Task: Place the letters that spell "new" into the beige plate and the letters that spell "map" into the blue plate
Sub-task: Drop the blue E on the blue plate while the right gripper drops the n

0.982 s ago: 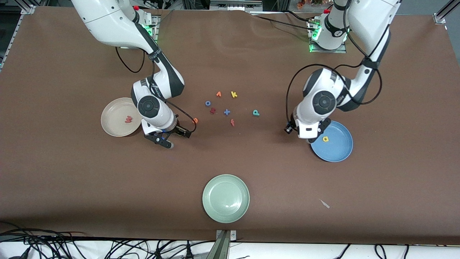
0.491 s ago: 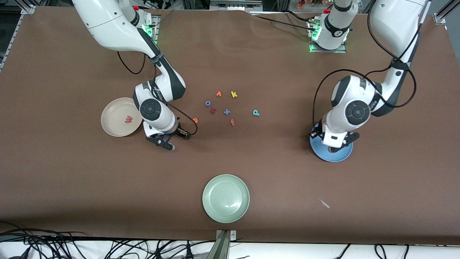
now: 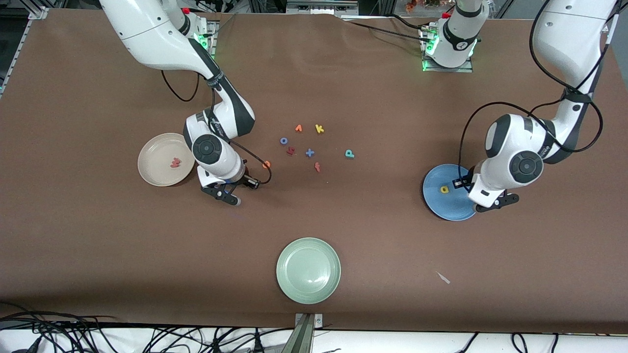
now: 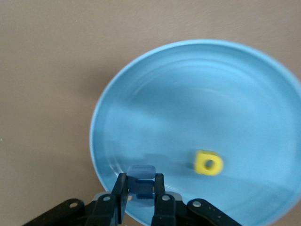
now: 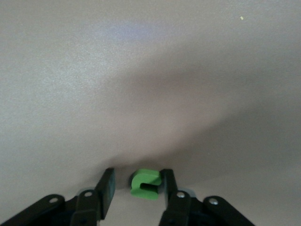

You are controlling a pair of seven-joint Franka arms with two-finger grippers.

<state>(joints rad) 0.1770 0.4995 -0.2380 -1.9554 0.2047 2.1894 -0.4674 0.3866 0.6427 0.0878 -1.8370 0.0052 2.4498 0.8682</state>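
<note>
My left gripper (image 4: 141, 189) is shut on the blue m (image 4: 141, 173) and hangs over the rim of the blue plate (image 3: 434, 198), at its side toward the left arm's end (image 3: 480, 198). The yellow a (image 4: 208, 162) lies in that plate. My right gripper (image 5: 136, 186) is down at the table beside the beige plate (image 3: 149, 174), open, with the green n (image 5: 146, 183) between its fingers: one finger touches it, the other stands a little apart. The red w (image 3: 175, 162) lies in the beige plate. The orange e (image 3: 266, 164) and teal p (image 3: 349, 154) lie on the table.
Mid-table lie an orange v (image 3: 298, 128), yellow k (image 3: 319, 129), blue o (image 3: 283, 140), dark red s (image 3: 290, 151), blue plus (image 3: 309, 153) and red f (image 3: 317, 167). A pale green plate (image 3: 308, 270) sits nearest the front camera.
The left arm has carried the blue m across over the blue plate toward its own end of the table. The right gripper's fingers have narrowed around the green n.
</note>
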